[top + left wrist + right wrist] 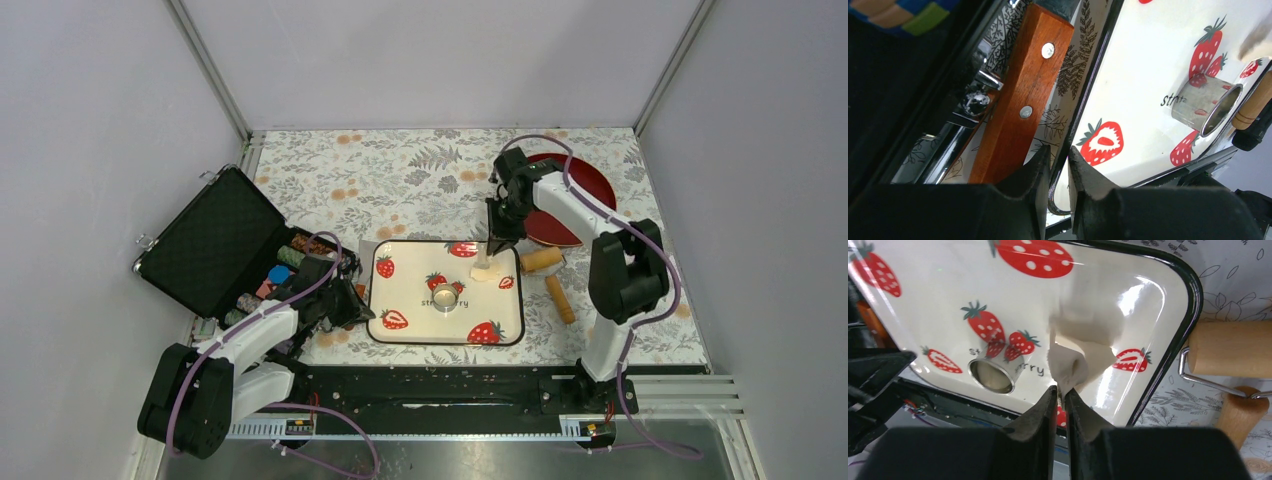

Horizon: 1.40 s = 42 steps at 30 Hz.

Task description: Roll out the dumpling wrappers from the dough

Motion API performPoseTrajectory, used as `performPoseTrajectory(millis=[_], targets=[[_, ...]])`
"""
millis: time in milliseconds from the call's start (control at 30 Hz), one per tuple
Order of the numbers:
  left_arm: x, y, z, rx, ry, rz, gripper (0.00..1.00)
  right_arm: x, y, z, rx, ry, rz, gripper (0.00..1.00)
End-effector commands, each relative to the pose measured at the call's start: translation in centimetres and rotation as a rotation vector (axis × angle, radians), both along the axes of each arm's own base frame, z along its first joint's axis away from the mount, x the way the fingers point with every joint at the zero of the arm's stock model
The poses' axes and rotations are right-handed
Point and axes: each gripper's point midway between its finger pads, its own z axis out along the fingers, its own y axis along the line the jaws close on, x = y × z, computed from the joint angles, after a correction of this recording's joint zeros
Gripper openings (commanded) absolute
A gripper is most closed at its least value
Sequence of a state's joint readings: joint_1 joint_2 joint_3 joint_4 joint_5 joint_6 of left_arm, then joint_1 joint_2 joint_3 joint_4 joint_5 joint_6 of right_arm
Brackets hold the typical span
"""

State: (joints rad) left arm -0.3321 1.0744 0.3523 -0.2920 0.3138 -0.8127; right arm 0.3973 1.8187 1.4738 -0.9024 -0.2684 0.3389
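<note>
A white strawberry tray [400, 325] lies at the table's middle. My right gripper [497, 245] hangs over its far right part, shut on the dough [484, 268], a thin ragged pale-cream sheet that hangs from the fingertips down to the tray. In the right wrist view the gripper [1062, 389] pinches the dough [1073, 362] by one edge. A small metal ring cutter [446, 294] stands at the tray's middle; its inside [990, 376] looks pale, and I cannot tell whether a wrapper lies there. My left gripper [1059, 152] is closed on the tray's black left rim [1088, 95].
A tan wooden roller [543, 260] with a handle [560, 298] lies right of the tray. A red plate [590, 185] sits at the back right. An open black case [215, 240] with chips stands at the left. A riveted wooden handle [1023, 95] lies between case and tray.
</note>
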Motion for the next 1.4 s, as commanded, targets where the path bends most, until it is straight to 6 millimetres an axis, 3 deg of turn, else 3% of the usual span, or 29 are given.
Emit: performPoseTrajectory(millis=[0,300,467,600,733,833,933,1133,1267,1367], targets=[[-0.4,0.8,-1.2,0.044,0.014,0.023,0.18,0.0,-1.2,-2.5,-0.068,0.020,0.021,0.19],[-0.5,0.8,-1.2,0.045,0.017,0.016,0.19,-1.9,-2.9,-5.7,-0.146,0.095,0.027,0.45],[-0.5,0.8,-1.2,0.041,0.015,0.017,0.19,-2.9,-3.7,-6.3,-0.176,0.118,0.022,0.72],[-0.5,0.7,-1.1,0.040,0.014,0.015,0.19,-3.8,-4.4,-6.7,-0.205,0.138,0.028,0.84],[-0.5,0.7,-1.1,0.041,0.015,0.012,0.19,-4.3,-4.9,-6.0,-0.215,0.115,0.025,0.88],[-0.5,0.8,-1.0,0.046,0.014,0.012,0.19,-3.9,-5.1,-4.3,-0.209,0.060,0.015,0.91],[-0.5,0.8,-0.9,0.046,0.012,0.012,0.19,-2.9,-5.1,-2.0,-0.205,-0.015,0.009,0.94],[-0.5,0.9,-1.0,0.048,0.006,0.005,0.19,2.3,-6.2,1.0,-0.222,-0.136,-0.058,0.99],[-0.5,0.8,-1.2,0.043,0.001,0.003,0.19,6.9,-6.9,1.3,-0.187,-0.149,-0.151,1.00],[-0.5,0.8,-1.3,0.042,0.003,0.003,0.19,9.6,-7.5,0.0,-0.180,-0.107,-0.189,1.00]])
